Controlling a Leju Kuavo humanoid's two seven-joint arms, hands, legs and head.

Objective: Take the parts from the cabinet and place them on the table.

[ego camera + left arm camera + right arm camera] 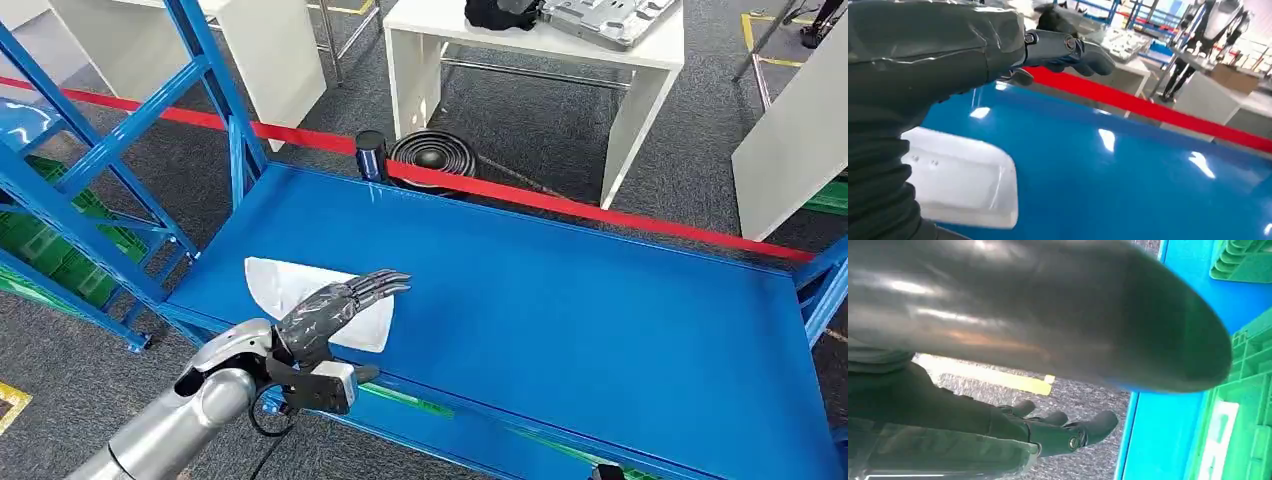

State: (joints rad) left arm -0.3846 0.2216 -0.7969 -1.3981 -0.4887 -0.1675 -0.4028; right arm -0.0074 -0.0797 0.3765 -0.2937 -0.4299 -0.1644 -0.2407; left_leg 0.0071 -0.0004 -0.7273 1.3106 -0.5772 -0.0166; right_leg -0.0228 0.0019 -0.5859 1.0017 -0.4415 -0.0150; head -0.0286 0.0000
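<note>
There, the left hand [335, 310] was stretched out flat above the white part [300, 290], which lay on the blue shelf [560, 300] of the cabinet near its front left corner; the fingers [385, 283] were straight and apart, holding nothing, and I could not tell if the palm touched the part. The right hand [1058, 432] hung low beside the shelf edge, over grey carpet [1088, 395], with its fingers loosely extended and nothing in them. Behind the shelf a red tape [560, 200] ran across, and farther back stood a white table [560, 50].
</note>
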